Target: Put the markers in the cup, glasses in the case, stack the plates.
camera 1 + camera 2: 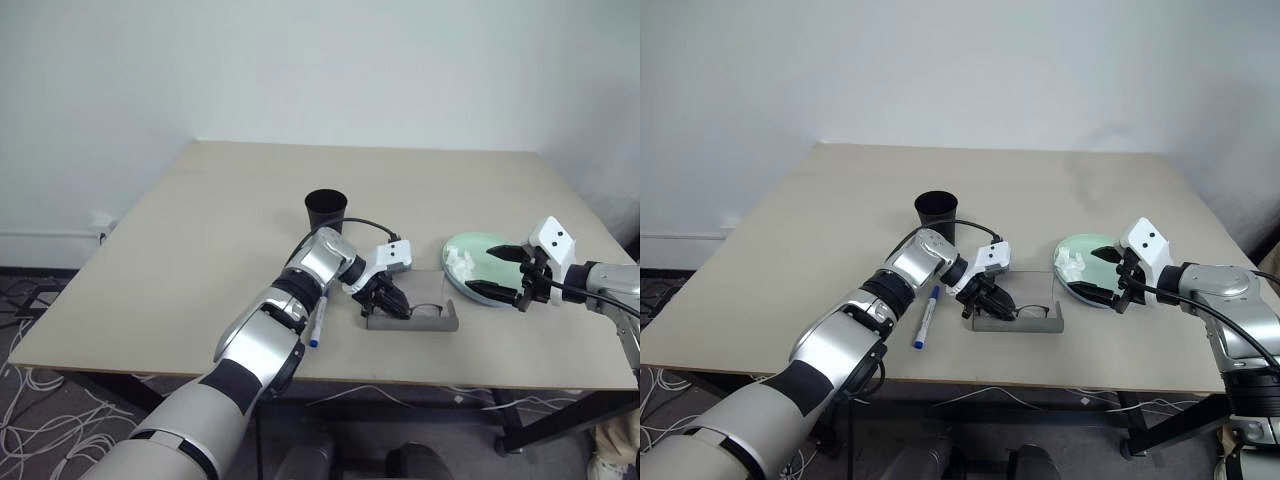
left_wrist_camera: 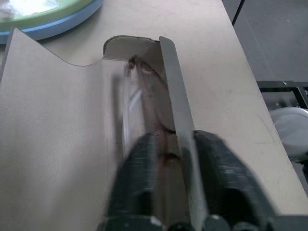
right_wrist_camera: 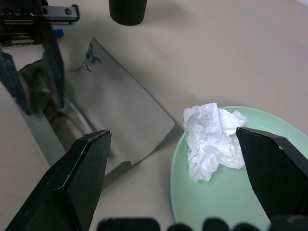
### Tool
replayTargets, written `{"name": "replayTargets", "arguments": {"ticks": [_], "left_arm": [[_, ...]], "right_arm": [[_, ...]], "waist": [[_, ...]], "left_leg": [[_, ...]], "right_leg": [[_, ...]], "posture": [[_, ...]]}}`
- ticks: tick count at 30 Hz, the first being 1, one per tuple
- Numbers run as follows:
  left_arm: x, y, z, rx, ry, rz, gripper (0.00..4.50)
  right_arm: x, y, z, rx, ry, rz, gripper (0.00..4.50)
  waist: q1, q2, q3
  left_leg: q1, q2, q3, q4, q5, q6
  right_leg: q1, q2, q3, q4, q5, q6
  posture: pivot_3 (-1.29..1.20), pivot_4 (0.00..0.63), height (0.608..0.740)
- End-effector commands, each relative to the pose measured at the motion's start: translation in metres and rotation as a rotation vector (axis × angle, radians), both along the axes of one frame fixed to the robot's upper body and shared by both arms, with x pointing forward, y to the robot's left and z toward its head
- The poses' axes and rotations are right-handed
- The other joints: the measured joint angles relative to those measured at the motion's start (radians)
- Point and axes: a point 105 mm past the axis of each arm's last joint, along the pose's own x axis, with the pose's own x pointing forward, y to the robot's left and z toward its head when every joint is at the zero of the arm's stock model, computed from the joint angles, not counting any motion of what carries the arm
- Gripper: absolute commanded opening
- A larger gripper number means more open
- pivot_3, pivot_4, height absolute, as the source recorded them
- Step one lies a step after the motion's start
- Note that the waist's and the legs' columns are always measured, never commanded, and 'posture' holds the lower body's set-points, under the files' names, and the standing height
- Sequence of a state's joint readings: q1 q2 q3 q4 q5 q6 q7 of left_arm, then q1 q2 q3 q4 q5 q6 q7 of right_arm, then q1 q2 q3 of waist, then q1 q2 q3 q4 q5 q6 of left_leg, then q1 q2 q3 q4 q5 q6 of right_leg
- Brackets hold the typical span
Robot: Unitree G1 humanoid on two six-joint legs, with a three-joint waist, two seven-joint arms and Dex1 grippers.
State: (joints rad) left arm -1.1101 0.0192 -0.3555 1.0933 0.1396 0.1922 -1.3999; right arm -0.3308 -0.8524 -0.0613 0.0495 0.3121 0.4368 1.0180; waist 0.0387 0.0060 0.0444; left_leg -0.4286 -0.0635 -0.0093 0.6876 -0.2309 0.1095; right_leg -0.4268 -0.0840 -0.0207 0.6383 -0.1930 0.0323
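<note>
1. Right now the left pincer [image 1: 985, 298] sits at the near-left end of the grey case [image 1: 1025, 318], which lies with its lid open flat on the worktop [image 1: 200, 230].
2. Its two black fingers [image 2: 219, 163] stand a little apart, one on each side of the case's front wall; whether they press on that wall cannot be told.
3. Inside the case lie the glasses [image 2: 144, 91], dark-framed, running along the trough; part of the frame shows between the left fingers.
4. Further right, the right pincer [image 1: 497, 270] hovers over the near edge of the plates [image 1: 470, 252], its fingers spread wide and holding nothing.
5. Those plates are stacked, the mint green one on top of the light blue one, just beside the case's far-right corner.
6. Crumpled white tissue [image 3: 211, 139] rests on the green plate, between the right pincer's spread fingers as its wrist camera sees them.
7. One marker [image 1: 926, 318], blue-capped, lies on the worktop just left of the case, beside the left forearm.
8. Behind the case stands the black cup [image 1: 326, 211], upright, apart from the other things.
</note>
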Motion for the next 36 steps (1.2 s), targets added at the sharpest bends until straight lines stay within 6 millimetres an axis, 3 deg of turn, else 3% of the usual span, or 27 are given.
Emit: {"name": "replayTargets", "arguments": {"ticks": [1,5,15,24,27,33,36], "left_arm": [[0.008,-0.006,0.02,-0.059,-0.052,0.016,2.59],[0.016,-0.009,0.026,-0.09,-0.12,0.045,3.96],[0.028,-0.005,0.051,-0.182,-0.193,0.079,3.96],[0.059,-0.003,0.052,-0.209,-0.354,0.32,1.02],[0.069,0.003,0.044,-0.171,-0.378,0.42,0.02],[0.084,0.02,0.023,-0.096,-0.407,0.62,0.02],[0.084,0.024,0.015,-0.058,-0.413,0.624,0.02]], "right_arm": [[0.002,0.002,0.013,-0.009,-0.054,0.006,4.5],[0.003,0.004,0.013,-0.008,-0.053,0.01,4.5],[0.004,0.005,0.012,-0.006,-0.054,0.012,4.5],[0.006,0.007,0.012,-0.003,-0.058,0.019,4.5],[0.006,0.008,0.012,-0.003,-0.059,0.019,4.5],[0.006,0.009,0.011,-0.003,-0.061,0.02,4.5],[0.005,0.01,0.011,-0.003,-0.061,0.02,4.5]], "waist": [[0.0,0.0,0.0],[0.0,0.0,0.0],[0.0,0.0,0.0],[0.001,0.0,0.0],[0.001,0.0,0.0],[0.001,0.0,0.0],[0.001,0.0,0.0]], "left_leg": [[0.0,0.0,0.0,0.0,0.0,0.0],[0.0,0.0,0.0,0.0,0.0,0.0],[0.0,0.0,0.0,0.0,0.0,0.0],[0.0,0.0,0.0,0.0,0.0,0.0],[0.0,-0.001,0.0,0.0,0.0,0.0],[0.0,-0.001,0.0,0.0,0.0,0.0],[0.0,-0.001,0.0,0.0,0.0,0.0]], "right_leg": [[0.0,0.0,0.0,0.0,0.0,0.0],[0.0,0.0,0.002,0.0,0.0,0.0],[0.0,0.0,0.002,0.0,0.0,0.0],[0.0,0.0,0.002,0.0,0.001,0.001],[0.0,0.0,0.002,0.0,0.001,0.001],[0.0,0.0,0.001,0.0,0.002,0.002],[0.0,0.0,0.001,0.0,0.002,0.003]], "posture": [[0.0,0.0,0.731],[0.0,0.0,0.731],[0.0,0.0,0.731],[0.0,0.0,0.731],[0.0,0.0,0.731],[0.0,0.0,0.731],[0.0,0.0,0.731]]}}
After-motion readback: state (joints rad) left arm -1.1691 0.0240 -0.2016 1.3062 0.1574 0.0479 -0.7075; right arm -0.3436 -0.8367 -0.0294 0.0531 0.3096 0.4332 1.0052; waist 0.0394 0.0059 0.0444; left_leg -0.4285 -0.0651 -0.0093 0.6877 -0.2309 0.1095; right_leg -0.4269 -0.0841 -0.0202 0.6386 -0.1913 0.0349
